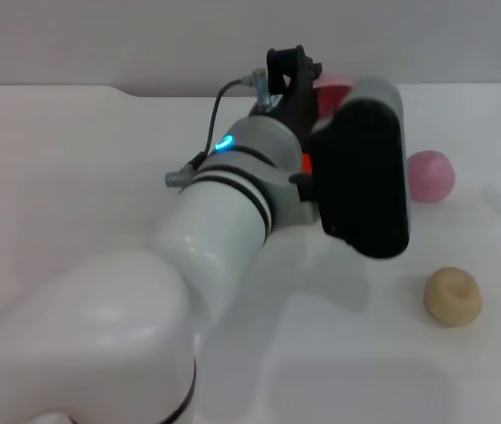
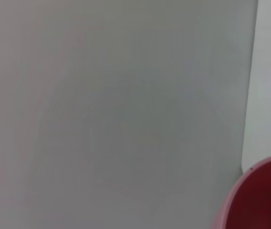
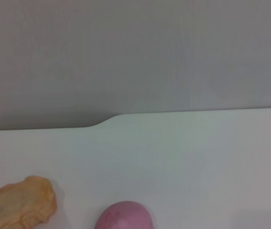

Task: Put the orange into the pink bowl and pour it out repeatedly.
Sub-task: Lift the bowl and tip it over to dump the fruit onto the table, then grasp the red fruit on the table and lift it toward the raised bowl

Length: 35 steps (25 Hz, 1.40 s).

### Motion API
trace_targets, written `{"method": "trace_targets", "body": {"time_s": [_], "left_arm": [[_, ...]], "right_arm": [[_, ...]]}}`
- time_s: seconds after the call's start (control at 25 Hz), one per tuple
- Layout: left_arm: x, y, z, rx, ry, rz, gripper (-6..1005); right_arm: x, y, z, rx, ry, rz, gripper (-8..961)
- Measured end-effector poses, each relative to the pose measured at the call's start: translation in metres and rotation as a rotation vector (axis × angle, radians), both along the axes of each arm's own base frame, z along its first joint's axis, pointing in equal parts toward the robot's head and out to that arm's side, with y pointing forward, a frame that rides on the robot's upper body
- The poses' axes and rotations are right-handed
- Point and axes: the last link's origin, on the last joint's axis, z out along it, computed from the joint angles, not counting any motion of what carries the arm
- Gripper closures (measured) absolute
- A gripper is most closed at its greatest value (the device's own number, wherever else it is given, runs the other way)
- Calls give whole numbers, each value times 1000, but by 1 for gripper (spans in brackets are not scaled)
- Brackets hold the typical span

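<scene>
The orange (image 1: pixel 306 164) shows only as a thin red-orange sliver in the head view, squeezed between the left arm's grey wrist and the black block mounted on it; the arm covers the rest. No brand, label or lettering can be read on anything here.

Nearest the robot, the left arm's white upper segment fills the lower left of the head view and reaches forward over the white table (image 1: pixel 73 177). A small blue light glows on the wrist, and a grey cable loops from it up to the black left gripper (image 1: pixel 292 66) — whether its fingers are spread or pressed together I cannot tell.

To the right of the arm a tan lump (image 1: pixel 452 297) lies on the table, and beyond it sits a small pink dome (image 1: pixel 430 175), apart from the lump. The right wrist view catches the dome and a different, wrinkled tan piece at its edge.

Farthest off, the pink bowl (image 1: pixel 332 86) peeks out behind the gripper, mostly blocked by the arm; the left wrist view shows a curved piece of its rim in one corner. Of the right gripper only a black tip shows, at the head view's right edge.
</scene>
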Motion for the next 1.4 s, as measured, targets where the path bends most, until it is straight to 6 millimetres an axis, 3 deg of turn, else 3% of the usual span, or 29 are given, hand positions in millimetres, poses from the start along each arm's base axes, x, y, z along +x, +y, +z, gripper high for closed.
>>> {"method": "trace_targets", "body": {"time_s": [0.72,0.92,1.04,1.2,1.36,1.4], "left_arm": [[-2,-18,-15,51,222,-297,956],[-1,-15,-13,46,177,-269,956],[6,-7,-2,62,45,-188,956],[19,15,37,73,-276,136,956],[11,30,60,13,-399,471,956],[11,30,60,13,-399,471,956]], "right_arm": [[-3,2,-4,-15,-7,8,430],[-2,3,-4,-16,-6,7,435],[-3,4,-4,-17,-5,9,438],[-5,5,-7,-24,-4,15,442],[-10,6,-11,-40,-8,31,446],[-12,8,-13,-45,-9,37,447]]}}
